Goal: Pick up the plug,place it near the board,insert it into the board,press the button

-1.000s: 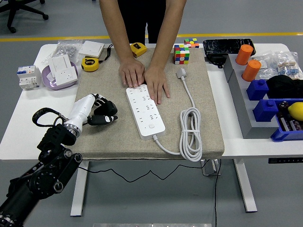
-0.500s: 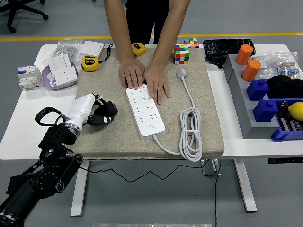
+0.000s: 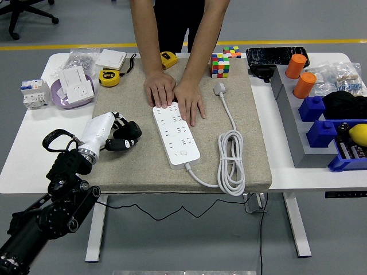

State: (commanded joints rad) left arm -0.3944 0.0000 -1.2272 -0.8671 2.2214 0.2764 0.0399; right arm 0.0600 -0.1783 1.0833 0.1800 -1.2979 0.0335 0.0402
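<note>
**Left hand curled and empty beside the power strip; plug lies well off to its right**

The robot's left hand sits low over the beige mat, its black fingers curled inward and pinching nothing. Just to the right of the hand lies the white power strip, angled across the mat, with its button toward the near end. Beyond the hand and to its right, a person's two hands press flat on the strip's far end, holding it down.

The plug rests on the mat well to the right of the robot's hand, past the strip and farther from the robot, apart from the board. Its white cable runs toward the near edge, loops in a coil, and joins the strip's near end.

Farther from the hand sit a yellow tape measure and a colourful cube.
</note>
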